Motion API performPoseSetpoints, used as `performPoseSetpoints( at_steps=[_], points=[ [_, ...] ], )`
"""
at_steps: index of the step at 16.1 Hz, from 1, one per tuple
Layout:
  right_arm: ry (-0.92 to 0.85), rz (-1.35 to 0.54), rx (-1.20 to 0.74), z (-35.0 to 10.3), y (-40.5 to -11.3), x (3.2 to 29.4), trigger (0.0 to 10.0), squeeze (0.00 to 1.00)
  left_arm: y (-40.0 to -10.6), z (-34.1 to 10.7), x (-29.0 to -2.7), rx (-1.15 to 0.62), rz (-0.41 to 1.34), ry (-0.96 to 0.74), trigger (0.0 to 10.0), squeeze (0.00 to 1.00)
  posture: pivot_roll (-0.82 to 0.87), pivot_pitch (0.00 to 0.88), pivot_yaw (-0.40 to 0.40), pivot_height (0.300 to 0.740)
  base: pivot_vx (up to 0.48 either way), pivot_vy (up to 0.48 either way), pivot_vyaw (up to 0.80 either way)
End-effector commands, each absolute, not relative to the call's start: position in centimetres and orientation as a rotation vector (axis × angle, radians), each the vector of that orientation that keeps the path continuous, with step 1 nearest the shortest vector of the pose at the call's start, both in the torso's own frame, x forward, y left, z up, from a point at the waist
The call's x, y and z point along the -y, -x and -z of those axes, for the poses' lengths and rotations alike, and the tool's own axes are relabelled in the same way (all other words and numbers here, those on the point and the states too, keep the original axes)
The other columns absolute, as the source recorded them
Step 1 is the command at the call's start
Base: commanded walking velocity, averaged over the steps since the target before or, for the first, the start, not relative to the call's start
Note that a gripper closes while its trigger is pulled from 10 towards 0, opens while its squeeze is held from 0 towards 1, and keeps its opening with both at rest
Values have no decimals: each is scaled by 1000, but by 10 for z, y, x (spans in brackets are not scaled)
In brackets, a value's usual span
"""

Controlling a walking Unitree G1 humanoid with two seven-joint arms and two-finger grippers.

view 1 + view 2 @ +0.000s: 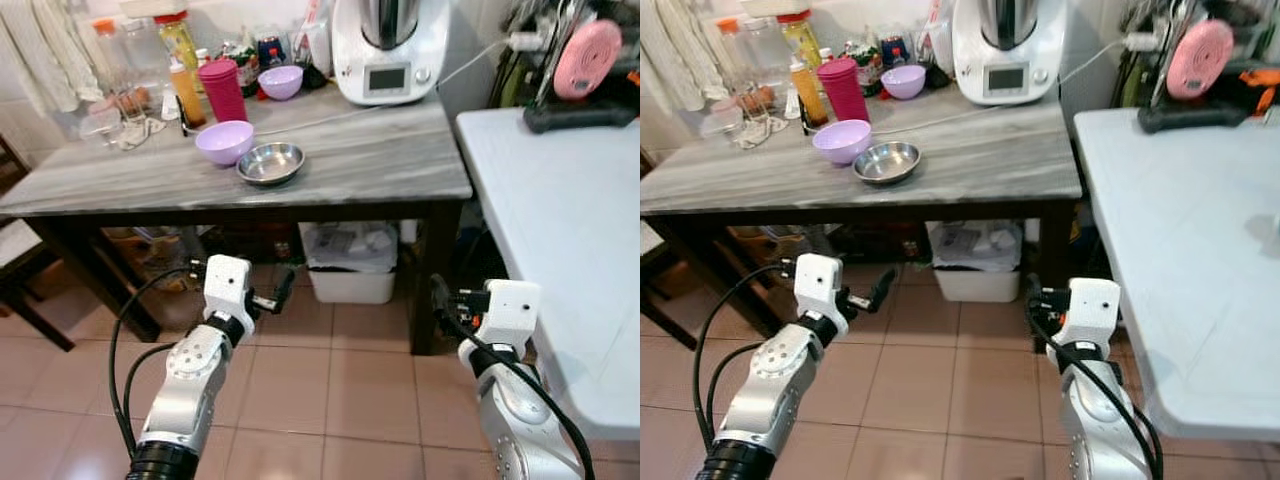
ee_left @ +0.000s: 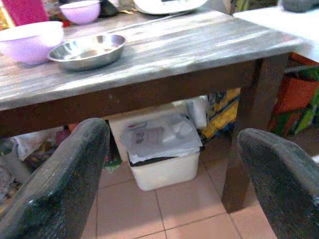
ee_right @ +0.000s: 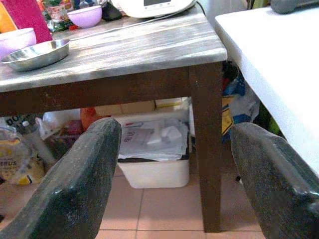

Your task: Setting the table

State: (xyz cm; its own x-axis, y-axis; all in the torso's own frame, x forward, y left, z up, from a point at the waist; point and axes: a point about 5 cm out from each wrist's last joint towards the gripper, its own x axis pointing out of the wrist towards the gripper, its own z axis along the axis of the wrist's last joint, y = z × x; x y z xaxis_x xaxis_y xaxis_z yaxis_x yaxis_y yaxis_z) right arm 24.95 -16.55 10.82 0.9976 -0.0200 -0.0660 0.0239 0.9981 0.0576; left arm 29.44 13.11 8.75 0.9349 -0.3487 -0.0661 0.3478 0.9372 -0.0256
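To do this well, the robot should step close, then reach up slowly for the steel bowl (image 1: 270, 163), which sits beside the purple bowl (image 1: 224, 142) on the grey table (image 1: 380, 160). The left gripper (image 1: 270, 297) and right gripper (image 1: 1037, 297) hang low, fingers apart, probably holding nothing.

We are in a home kitchen: a wooden table (image 1: 380, 165) carries bowls (image 1: 224, 141), drink bottles (image 1: 184, 88) and a food processor (image 1: 388, 45), and a storage bin (image 1: 349, 262) sits on the tiled floor (image 1: 330, 400).
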Motion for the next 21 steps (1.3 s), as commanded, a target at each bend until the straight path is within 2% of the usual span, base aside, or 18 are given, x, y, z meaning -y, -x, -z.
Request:
performPoseSetpoints(
  at_steps=[1, 6, 9, 11, 18, 21],
  points=[
    [-67, 29, -51, -109, -250, 162, 10000, 0, -296, -94, -135, -59, 357, 2, 10000, 0, -346, 0, 200, 740, 0, 0, 0],
    [-96, 126, -33, -105, -245, 163, 10000, 0, -301, -96, -130, -82, 460, -40, 10000, 0, -392, 0, 289, 740, 0, 0, 0],
    [-86, 139, -47, -101, -239, 167, 10000, 0, -305, -97, -123, -83, 483, -41, 10000, 0, -411, 0, 285, 740, 0, 0, 0],
    [-63, 113, -52, -103, -241, 169, 10000, 0, -304, -95, -119, -80, 476, -22, 10000, 0, -402, 0, 239, 740, 0, 0, 0],
    [39, -60, -98, -112, -259, 175, 10000, 0, -280, -72, -118, -101, 311, 81, 10000, 0, -292, 0, -7, 740, 0, 0, 0],
    [43, -102, -102, -115, -265, 172, 10000, 0, -273, -70, -123, -97, 264, 91, 10000, 0, -260, 0, -35, 740, 0, 0, 0]
  ],
)
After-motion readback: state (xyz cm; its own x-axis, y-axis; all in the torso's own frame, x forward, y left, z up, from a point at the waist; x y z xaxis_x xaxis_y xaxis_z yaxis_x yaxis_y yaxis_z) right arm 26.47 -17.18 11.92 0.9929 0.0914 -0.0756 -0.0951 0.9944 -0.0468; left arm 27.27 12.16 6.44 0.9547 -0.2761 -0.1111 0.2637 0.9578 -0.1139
